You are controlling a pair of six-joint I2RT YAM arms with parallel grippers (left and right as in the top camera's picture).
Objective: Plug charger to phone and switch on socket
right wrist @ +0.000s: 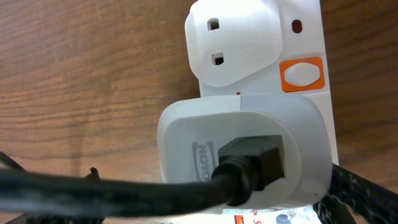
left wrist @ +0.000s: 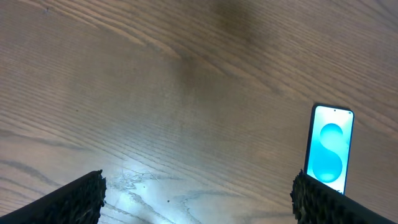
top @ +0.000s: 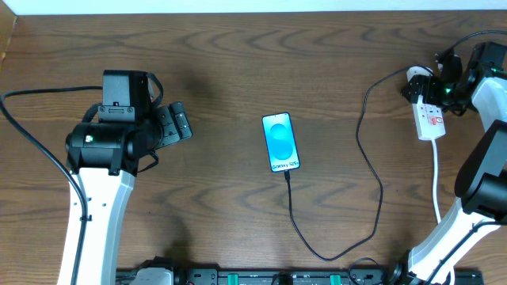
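— Brown wood table [top: 222,63] is under everything. Where is the socket?

— The socket [top: 430,119] is way over on the right side of the table. It is long and white. It runs from far to near, and its white cord trails back toward the robot.

— And the charger?

— The charger [right wrist: 124,193] is a black wire. One end goes into a white plug [right wrist: 242,149] that sits in the socket. The other end meets the bottom of the phone [top: 281,141], so I think that part is done. The phone lies flat in the middle of the table with its screen lit blue.

— So what is left?

— The orange switch [right wrist: 301,73], I think. It sits on the socket just past the plug, off to one side.

— Which arm is closer?

— The right one. The right fingers [right wrist: 364,193] hang over the plug end. They are spread wide and hold nothing I can see. The switch is just ahead of them.

— And the left fingers [left wrist: 78,196]?

— Spread wide too, and empty. They are well away, on the other side of the phone.
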